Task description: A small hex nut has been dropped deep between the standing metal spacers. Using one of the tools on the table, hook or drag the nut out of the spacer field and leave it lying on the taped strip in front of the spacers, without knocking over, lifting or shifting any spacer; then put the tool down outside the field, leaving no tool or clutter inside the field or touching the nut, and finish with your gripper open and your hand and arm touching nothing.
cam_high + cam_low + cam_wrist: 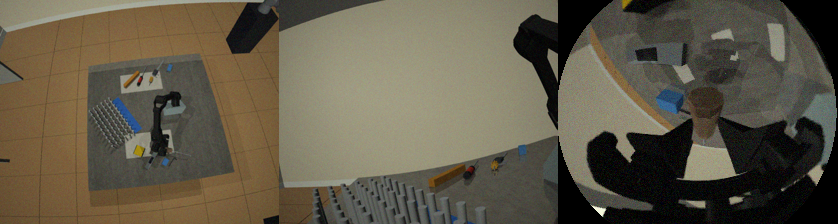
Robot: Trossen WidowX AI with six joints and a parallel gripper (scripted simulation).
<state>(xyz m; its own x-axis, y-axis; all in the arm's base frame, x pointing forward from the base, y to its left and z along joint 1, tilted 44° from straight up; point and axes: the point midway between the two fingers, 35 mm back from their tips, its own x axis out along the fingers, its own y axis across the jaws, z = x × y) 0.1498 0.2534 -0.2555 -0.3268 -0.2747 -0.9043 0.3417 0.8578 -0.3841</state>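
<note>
One brown-handled tool in the grip, many spacers standing at the left

Left to right in the top view, the grey bench (201, 122) (509, 190) (653, 30) carries several rows of grey cylindrical metal spacers (109, 99) (444, 207) near its left edge, too crowded to count surely. The hex nut cannot be made out. One blue taped strip (126, 112) (453, 218) runs along their right side.

Two white mats lie further over. The upper (157, 85), towards the top edge, bears one orange bar (131, 79) (447, 175), one red-and-black screwdriver (140, 80) (469, 172) and one small yellow tool (151, 79) (494, 165); one dark-handled tool (155, 72) (498, 160) reaches past its top side. The lower (130, 155) bears one yellow square block (139, 150) (638, 3).

One silver-grey flat piece (151, 160) (672, 54) lies below that mat. Two small blue blocks stand apart, one (169, 67) (522, 149) by the top edge, one (165, 162) (670, 101) towards the bottom edge.

The black gripper (166, 150) (704, 120) is clenched, partly open, on the brown tapered handle (170, 150) (706, 107); a thin rod (183, 153) points towards the right edge. Open bench separates the rod's tip from that edge.
</note>
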